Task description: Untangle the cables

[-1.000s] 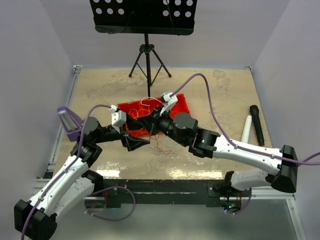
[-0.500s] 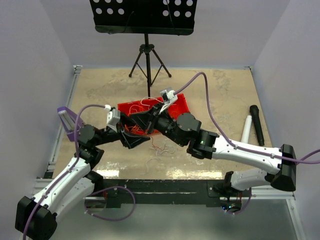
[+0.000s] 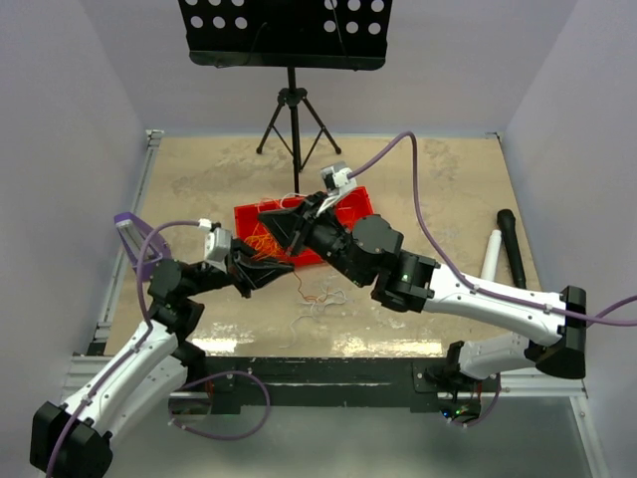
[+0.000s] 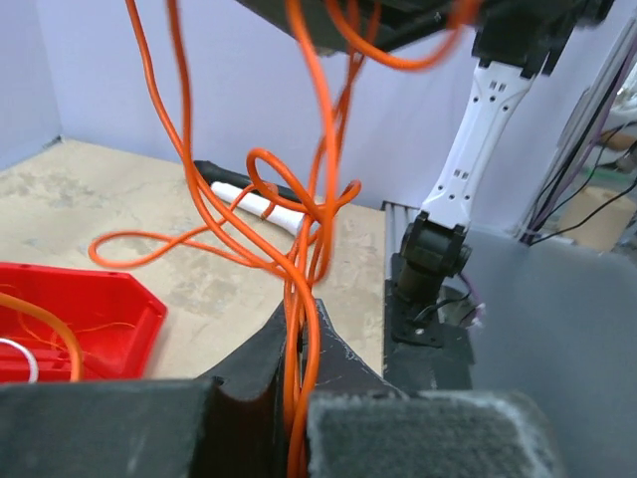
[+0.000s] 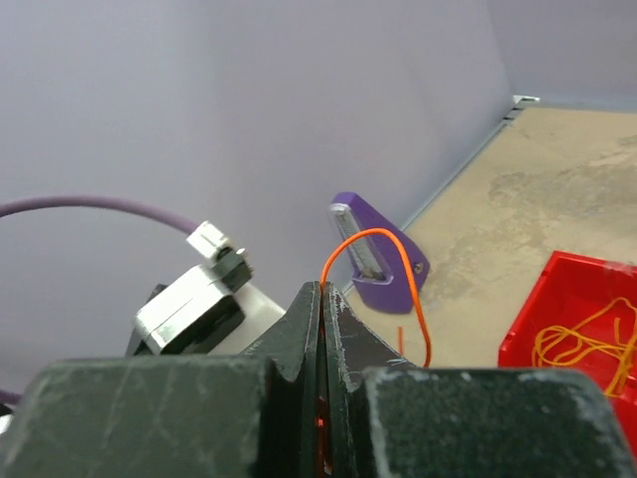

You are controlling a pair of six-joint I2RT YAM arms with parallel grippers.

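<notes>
A clump of orange cables hangs between my two grippers above the front left corner of the red bin. My left gripper is shut on several orange cable strands that run up from its jaws in loops and a knot. Higher up, my right gripper is shut on a thin orange cable that arcs out of its tips. More orange cables lie in the bin. Red and white loose cables lie on the table in front.
A purple holder stands at the table's left edge. A black microphone and a white tube lie at the right. A music stand on a tripod is at the back.
My left gripper has shut on the orange cables. The right gripper has risen away over the bin.
</notes>
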